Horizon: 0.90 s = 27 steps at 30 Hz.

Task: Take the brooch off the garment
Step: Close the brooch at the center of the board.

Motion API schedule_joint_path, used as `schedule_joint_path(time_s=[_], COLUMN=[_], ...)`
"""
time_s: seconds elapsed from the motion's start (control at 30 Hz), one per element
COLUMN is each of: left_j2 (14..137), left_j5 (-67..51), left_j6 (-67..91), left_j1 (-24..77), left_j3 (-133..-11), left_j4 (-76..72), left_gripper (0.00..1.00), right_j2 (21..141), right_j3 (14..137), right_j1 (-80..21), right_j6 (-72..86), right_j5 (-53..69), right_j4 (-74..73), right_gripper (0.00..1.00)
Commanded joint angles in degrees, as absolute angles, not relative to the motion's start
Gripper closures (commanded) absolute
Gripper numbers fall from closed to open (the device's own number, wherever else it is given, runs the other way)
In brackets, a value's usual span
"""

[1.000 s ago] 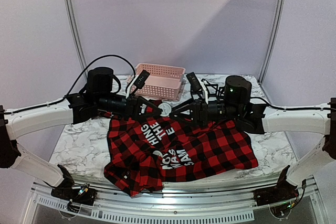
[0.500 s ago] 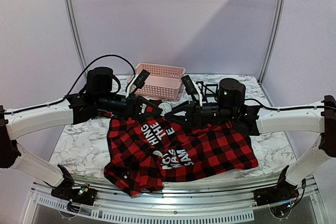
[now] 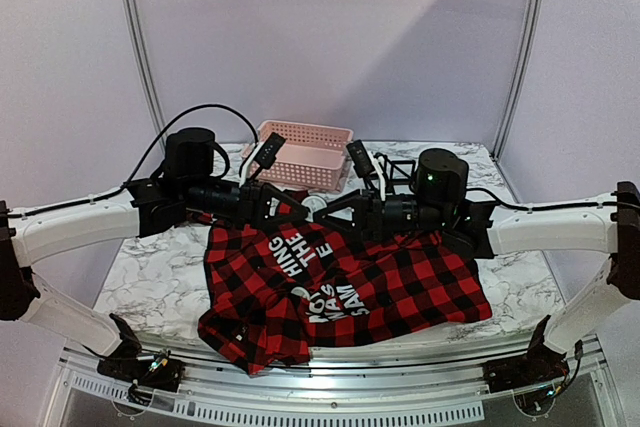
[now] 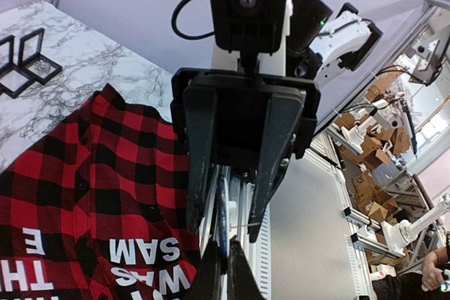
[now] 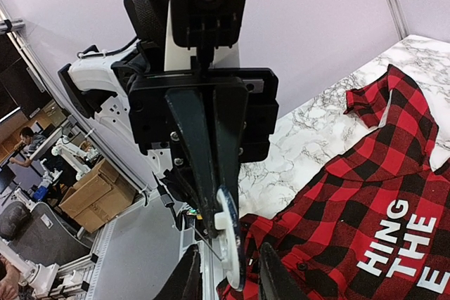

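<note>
Garment (image 3: 380, 282): lies on table (image 3: 150, 277), lettering up. Brooch (image 5: 229, 244): white disc held up above the garment, between both grippers. Left gripper (image 5: 211, 224): jaws pressed together, tips at the brooch. Right gripper (image 5: 228, 275): 2 fingers spread, 1 each side of the brooch. Basket (image 3: 318, 173): just behind.

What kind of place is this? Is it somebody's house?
Probably a robot lab or workshop, not a house. The left arm and right arm stand at a marble-look table between plain walls, and the wrist views show cardboard boxes and what looks like another white robot arm beyond.
</note>
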<state>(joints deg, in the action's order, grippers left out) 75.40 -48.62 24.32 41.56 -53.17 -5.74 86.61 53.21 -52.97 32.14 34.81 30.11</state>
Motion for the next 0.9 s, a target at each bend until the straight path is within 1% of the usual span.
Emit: schedule_joint_path(time_s=[0.0, 0.33, 0.67, 0.87], left_j2=[75.7, 75.8, 76.0, 75.9], left_j5=[-49.1, -49.1, -49.1, -49.1], left_j6=[24.8, 24.7, 24.6, 24.5], left_j1=[41.1, 41.2, 41.5, 41.7], left_j3=[-52.5, -52.5, -52.5, -52.6], left_j4=[-6.6, -6.6, -6.6, -6.4], left_gripper=[1.00, 1.00, 1.00, 1.00], right_j2=[87.7, 87.9, 87.8, 87.9], right_j3=[54.4, 54.3, 54.3, 54.4], right_j1=[-53.3, -53.4, -53.4, -53.4], right_j6=[32.3, 32.2, 32.6, 33.4], right_j5=[33.7, 32.8, 30.8, 28.7], right_j4=[31.5, 31.6, 31.9, 31.9], right_gripper=[0.74, 0.76, 0.76, 0.79])
